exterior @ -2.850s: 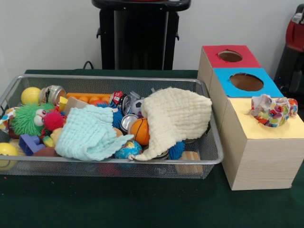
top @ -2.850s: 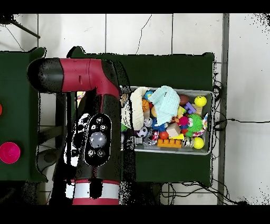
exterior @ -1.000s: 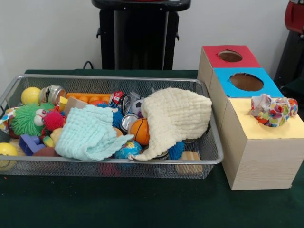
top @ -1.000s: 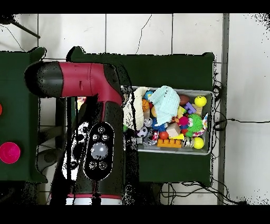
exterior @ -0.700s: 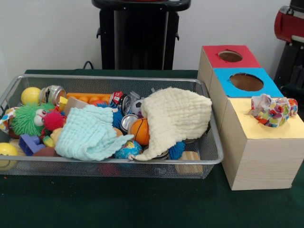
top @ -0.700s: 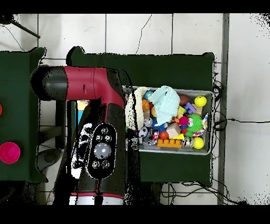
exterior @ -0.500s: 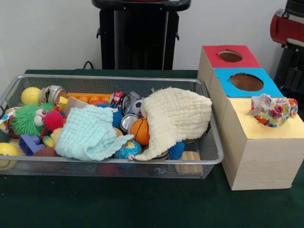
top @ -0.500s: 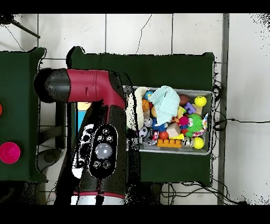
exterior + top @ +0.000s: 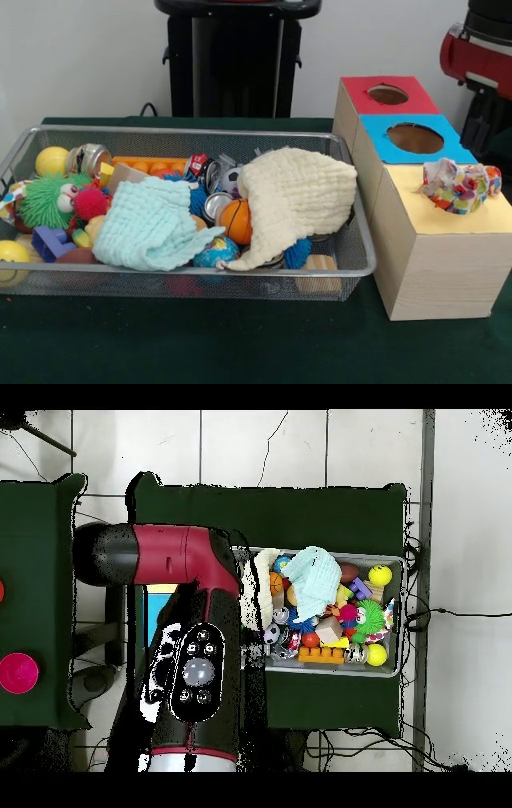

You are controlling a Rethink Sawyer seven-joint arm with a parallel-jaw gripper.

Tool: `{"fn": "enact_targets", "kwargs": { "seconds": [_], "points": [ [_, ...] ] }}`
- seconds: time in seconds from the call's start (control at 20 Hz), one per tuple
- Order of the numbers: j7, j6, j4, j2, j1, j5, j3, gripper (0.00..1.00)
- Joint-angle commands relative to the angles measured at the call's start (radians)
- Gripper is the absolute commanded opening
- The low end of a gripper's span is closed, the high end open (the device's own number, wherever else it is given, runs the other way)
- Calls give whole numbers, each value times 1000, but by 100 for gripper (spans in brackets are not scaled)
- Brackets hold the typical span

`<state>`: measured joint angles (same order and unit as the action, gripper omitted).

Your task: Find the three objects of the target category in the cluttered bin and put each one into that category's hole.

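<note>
Fingers: hidden from both views; state cannot be told.
Polka-dot cloth (image 9: 459, 186): bunched on the yellow-topped box (image 9: 448, 240), covering its hole.
Handling: judged light, soft; best pinched at a raised fold.

Silver wire-mesh bin (image 9: 352, 264), pale grained wooden box (image 9: 436, 272), soft waffle-textured cloths (image 9: 300, 196)

On the table (image 9: 240, 344), the bin (image 9: 356, 268) lies left of the row of three boxes (image 9: 416, 200) in the front view, with a crumpled cloth (image 9: 458, 186) lying on the nearest box's top.
</note>
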<state>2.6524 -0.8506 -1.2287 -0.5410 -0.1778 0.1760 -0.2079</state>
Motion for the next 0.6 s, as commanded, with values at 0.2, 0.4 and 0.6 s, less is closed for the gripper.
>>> {"fn": "enact_targets", "kwargs": {
  "seconds": [0.2, 0.4, 0.6],
  "points": [
    [81, 82, -195, -22, -3, -4, 53, 0],
    [84, 97, -187, 8, -3, -11, 56, 0],
    [91, 121, -189, 36, -2, -1, 72, 0]
  ]
}}
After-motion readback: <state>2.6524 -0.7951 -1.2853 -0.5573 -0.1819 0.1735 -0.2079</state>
